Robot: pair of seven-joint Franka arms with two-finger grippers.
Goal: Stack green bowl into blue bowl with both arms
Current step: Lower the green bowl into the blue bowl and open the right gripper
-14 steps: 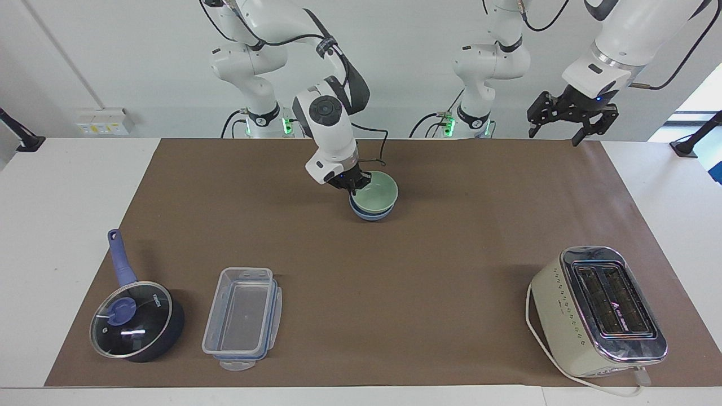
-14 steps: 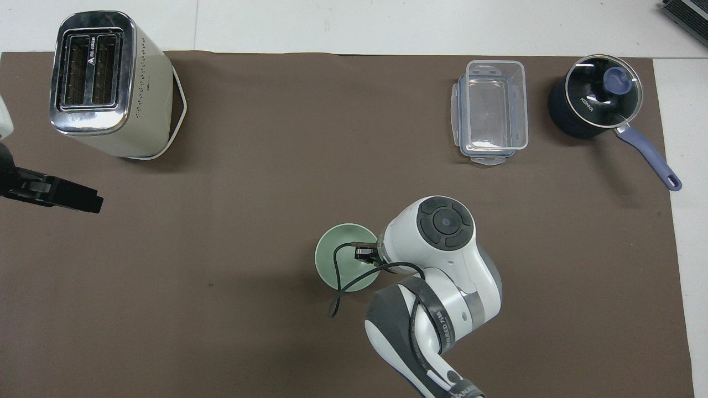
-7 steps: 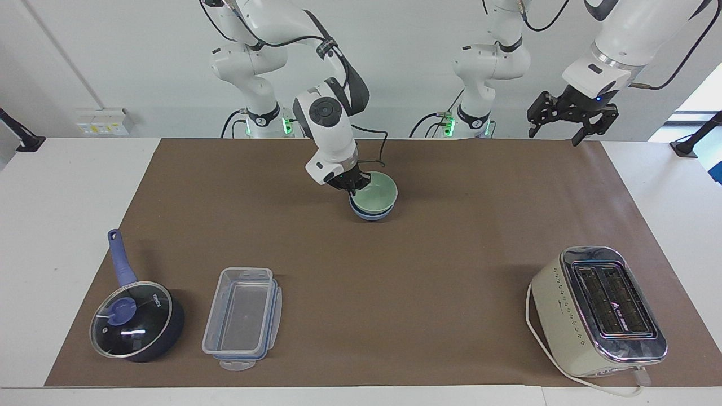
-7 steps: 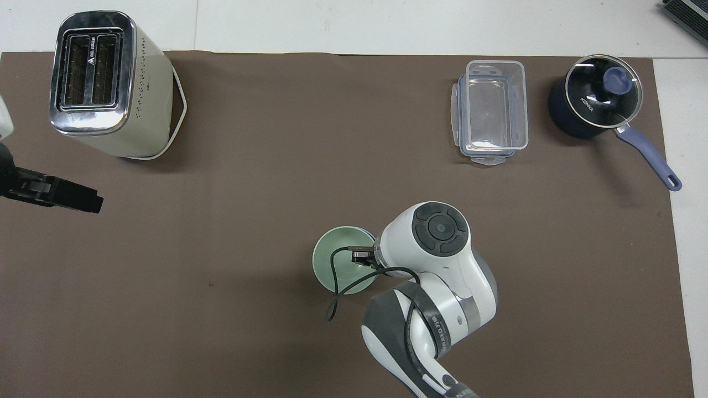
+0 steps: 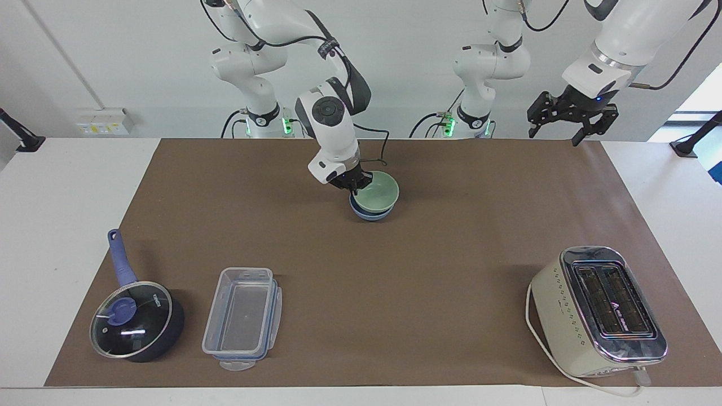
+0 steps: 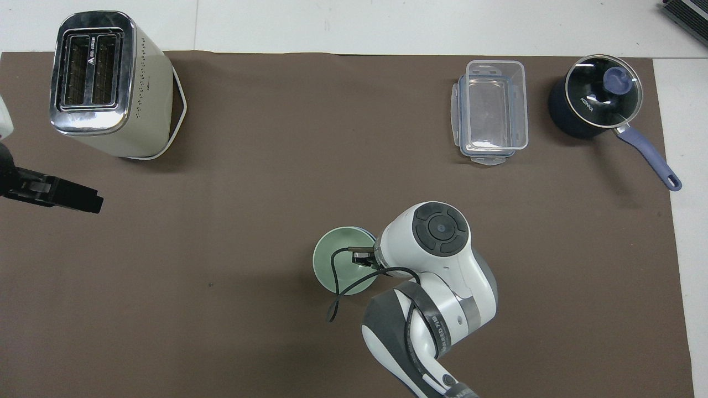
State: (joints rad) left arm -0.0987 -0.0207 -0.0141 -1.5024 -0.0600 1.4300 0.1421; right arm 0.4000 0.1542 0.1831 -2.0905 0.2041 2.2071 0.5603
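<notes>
In the facing view, just above centre frame, the green bowl (image 5: pixel 377 192) is seen nested, tilted, in the blue bowl (image 5: pixel 369 214). Its rim is pinched by the right gripper (image 5: pixel 356 183). At upper right, the left gripper (image 5: pixel 569 121) is held spread above the mat's (image 5: pixel 451 270) edge.

You'll see the pale mint-green bowl (image 5: pixel 377 193) sitting upright inside the periwinkle-blue bowl (image 5: pixel 369 213), tilted slightly. The nested pair rests mid-table, toward the edge where the robots stand.
</notes>
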